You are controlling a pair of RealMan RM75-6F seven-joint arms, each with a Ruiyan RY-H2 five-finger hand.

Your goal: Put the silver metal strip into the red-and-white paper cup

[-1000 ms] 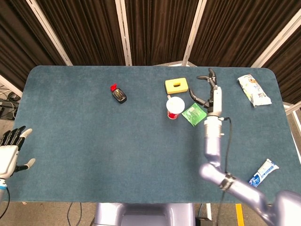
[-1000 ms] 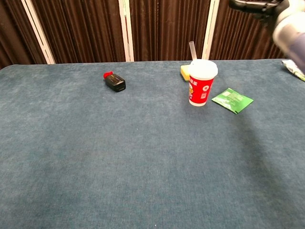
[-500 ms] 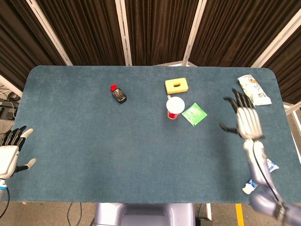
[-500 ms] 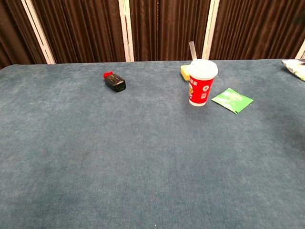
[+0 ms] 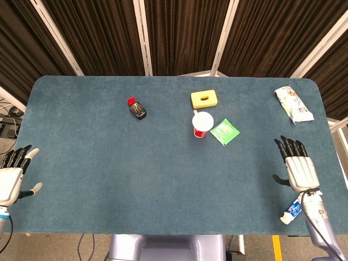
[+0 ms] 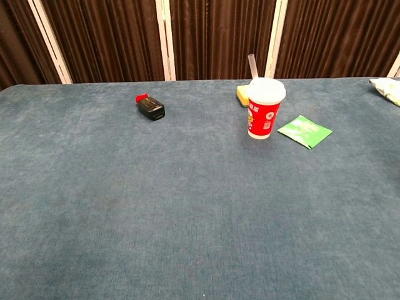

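- The red-and-white paper cup stands upright near the middle of the blue desk, a little toward the far edge and the right.
- From the chest view, the silver metal strip stands in the cup, its upper end poking up above the rim at the back.
- Just behind the cup lies a yellow block; the two are close but apart.
- Just to the cup's right lies a flat green packet, near the cup, not touching it as far as I can see.
- Off to the left of the cup, well apart, lies a small black bottle with a red cap, on its side.
- A white snack bag sits at the far right corner of the desk.
- The right robot hand hovers over the near right edge of the desk, fingers spread and holding nothing, well away from the cup.
- A blue-and-white tube lies at the near right edge, just below that hand.
- The left robot hand hangs past the near left corner, fingers apart, empty.
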